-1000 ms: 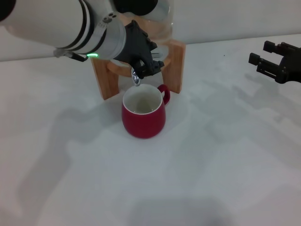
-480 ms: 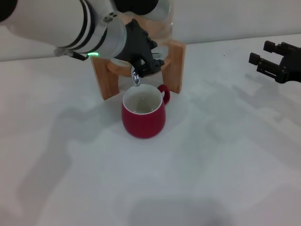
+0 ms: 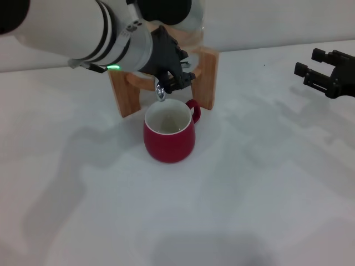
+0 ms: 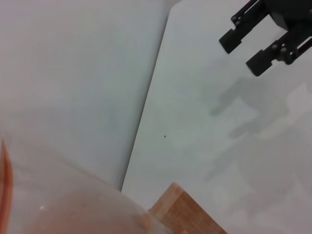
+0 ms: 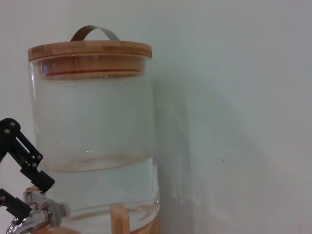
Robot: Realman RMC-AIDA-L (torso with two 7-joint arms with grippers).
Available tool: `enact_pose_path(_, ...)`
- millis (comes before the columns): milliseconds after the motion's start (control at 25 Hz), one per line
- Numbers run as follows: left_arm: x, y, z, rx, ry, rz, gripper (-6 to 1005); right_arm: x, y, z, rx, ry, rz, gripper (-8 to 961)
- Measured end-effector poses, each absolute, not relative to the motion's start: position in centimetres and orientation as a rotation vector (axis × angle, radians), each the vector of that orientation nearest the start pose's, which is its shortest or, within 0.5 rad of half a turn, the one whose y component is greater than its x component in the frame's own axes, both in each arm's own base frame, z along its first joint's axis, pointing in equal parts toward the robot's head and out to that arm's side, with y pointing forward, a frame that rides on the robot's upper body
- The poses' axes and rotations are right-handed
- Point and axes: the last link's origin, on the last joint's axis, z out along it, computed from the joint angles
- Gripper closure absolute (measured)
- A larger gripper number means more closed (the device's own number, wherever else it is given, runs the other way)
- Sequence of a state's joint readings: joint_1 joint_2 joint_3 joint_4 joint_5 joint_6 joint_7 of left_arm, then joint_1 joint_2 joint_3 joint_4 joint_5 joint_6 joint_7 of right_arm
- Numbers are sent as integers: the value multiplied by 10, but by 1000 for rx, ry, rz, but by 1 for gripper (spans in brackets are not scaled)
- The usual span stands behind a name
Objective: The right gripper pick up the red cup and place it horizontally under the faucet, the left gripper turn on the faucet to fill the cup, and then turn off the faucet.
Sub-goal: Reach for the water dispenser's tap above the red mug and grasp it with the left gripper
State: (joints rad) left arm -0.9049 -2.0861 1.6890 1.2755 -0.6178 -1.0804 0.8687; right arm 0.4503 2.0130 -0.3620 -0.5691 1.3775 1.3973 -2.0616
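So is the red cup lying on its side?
No, in the head view the red cup stands upright on the table with its white inside facing up, under the faucet.

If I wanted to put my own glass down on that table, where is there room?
The table is bare in front of the red cup and between it and the right gripper near the right edge. It is crowded at the back: the left gripper is on the faucet, right above the cup, against the wooden stand.

White table (image 3: 266, 183): red cup (image 3: 169, 136), wooden stand (image 3: 206, 72)
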Motion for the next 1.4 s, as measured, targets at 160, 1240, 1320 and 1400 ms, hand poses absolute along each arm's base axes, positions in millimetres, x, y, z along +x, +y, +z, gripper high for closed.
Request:
enact_pose_path(160,-26,397,-64,-2648,242,254,591,328,343,83,-2092,517,764,362)
enact_pose_path(1240,-25,394,-65,-2666,220,235,597,329,343,84,-2087,520,758,362)
enact_pose_path(1320,-25,393,-65,-2670,219,234,597,330,343,84,-2084,522,754,362)
enact_pose_path(1400,-25,393,-64,-2672,221,235,597,330,344,85,-2082,523,751,362)
